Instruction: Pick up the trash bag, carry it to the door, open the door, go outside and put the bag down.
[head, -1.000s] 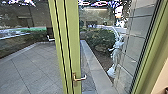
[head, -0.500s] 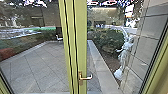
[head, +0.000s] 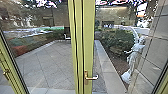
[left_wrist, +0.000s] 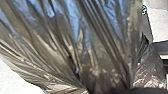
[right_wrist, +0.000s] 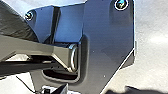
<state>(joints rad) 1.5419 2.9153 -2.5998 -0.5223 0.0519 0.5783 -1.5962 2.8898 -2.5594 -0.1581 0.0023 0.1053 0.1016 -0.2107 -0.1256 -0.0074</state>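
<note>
In the head view, a green frame (head: 15, 77) with a handle is being seen between eight and nine o'clock. Paving (head: 47, 62) is stretching out at eight o'clock beyond the glass. Near the centre, the door (head: 88, 45) is standing upright, its long axis running from twelve toward six; its brass handle (head: 86, 78) is being seen near six, the lever pointing toward three. Shrubs (head: 117, 41) and a pale statue (head: 134, 58) are being seen around three, beside a tiled wall (head: 157, 47).

In the left wrist view, the dark, glossy trash bag (left_wrist: 100, 50) is being shown close up, its long folds being drawn together at one end. How the left tool and the right tool are being set, apart or together, cannot be told.
</note>
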